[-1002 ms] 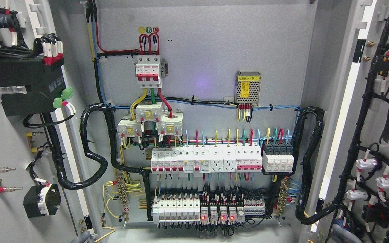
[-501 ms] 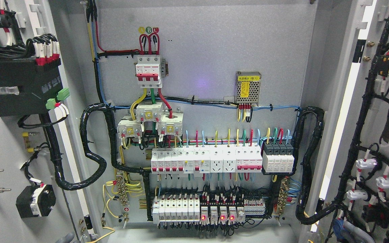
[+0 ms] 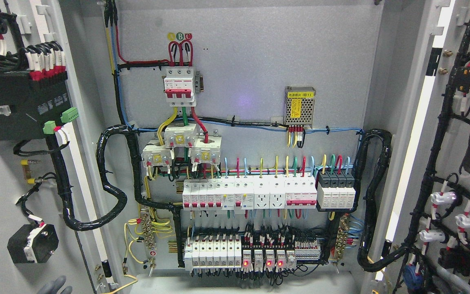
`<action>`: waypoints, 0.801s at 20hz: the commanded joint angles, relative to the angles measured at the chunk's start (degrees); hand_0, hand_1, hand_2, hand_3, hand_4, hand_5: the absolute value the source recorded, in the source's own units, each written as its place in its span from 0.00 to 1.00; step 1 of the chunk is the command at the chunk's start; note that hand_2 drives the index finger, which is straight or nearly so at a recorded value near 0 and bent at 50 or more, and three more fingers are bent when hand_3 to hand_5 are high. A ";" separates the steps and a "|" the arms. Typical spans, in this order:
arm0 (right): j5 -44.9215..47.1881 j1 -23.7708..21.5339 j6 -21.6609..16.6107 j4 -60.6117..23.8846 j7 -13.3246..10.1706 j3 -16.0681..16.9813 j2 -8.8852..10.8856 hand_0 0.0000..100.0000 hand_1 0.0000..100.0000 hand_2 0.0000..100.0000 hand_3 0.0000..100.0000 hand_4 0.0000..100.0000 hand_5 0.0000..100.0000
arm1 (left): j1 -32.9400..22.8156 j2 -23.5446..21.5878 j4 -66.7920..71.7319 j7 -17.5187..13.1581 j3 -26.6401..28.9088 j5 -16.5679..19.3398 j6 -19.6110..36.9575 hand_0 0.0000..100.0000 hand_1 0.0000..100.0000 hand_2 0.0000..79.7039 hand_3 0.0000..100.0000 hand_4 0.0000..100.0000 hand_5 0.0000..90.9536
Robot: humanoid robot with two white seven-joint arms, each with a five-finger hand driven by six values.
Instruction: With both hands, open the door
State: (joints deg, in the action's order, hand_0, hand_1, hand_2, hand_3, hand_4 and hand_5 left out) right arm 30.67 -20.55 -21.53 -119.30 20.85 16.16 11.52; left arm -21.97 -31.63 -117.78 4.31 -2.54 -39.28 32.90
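Both cabinet doors stand swung wide: the left door [image 3: 2, 171] fills the picture's left edge and the right door [image 3: 463, 163] the right edge, their wired inner faces turned inward. Between them the cabinet interior [image 3: 251, 81] lies fully exposed, with rows of breakers [image 3: 247, 195] across the back panel. At the bottom left corner, grey fingertips of the left hand [image 3: 53, 285] show beside the door's lower edge; whether they grip cannot be told

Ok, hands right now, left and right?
Left hand: only grey fingertips show at the bottom edge; cannot tell.
Right hand: grey fingers show at the bottom right, by the right door.
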 commanded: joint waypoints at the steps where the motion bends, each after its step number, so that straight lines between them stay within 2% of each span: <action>1: 0.01 -0.81 0.00 0.39 -0.02 4.23 -0.62 0.19 0.00 0.00 0.00 0.00 0.00 | -1.05 -2.20 0.80 0.00 5.69 -2.46 0.06 0.00 0.00 0.00 0.00 0.00 0.00; 10: 0.18 -0.72 0.09 1.44 -0.02 5.90 -0.62 0.19 0.00 0.00 0.00 0.00 0.00 | -2.63 -2.91 0.89 0.00 9.30 -4.04 0.06 0.00 0.00 0.00 0.00 0.00 0.00; 14: 7.46 -0.72 0.17 1.44 -0.02 5.99 -0.54 0.19 0.00 0.00 0.00 0.00 0.00 | -3.25 -3.26 1.76 0.00 9.74 -4.57 -0.11 0.00 0.00 0.00 0.00 0.00 0.00; 16: 7.91 -0.81 0.17 1.44 -0.02 5.99 -0.54 0.19 0.00 0.00 0.00 0.00 0.00 | -3.51 -3.35 2.64 0.00 10.35 -5.54 -0.20 0.00 0.00 0.00 0.00 0.00 0.00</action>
State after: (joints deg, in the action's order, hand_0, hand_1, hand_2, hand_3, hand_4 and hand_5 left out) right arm 34.54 -21.27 -21.39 -118.30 20.85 20.39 11.07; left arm -24.59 -33.91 -116.85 4.32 4.10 -43.33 32.69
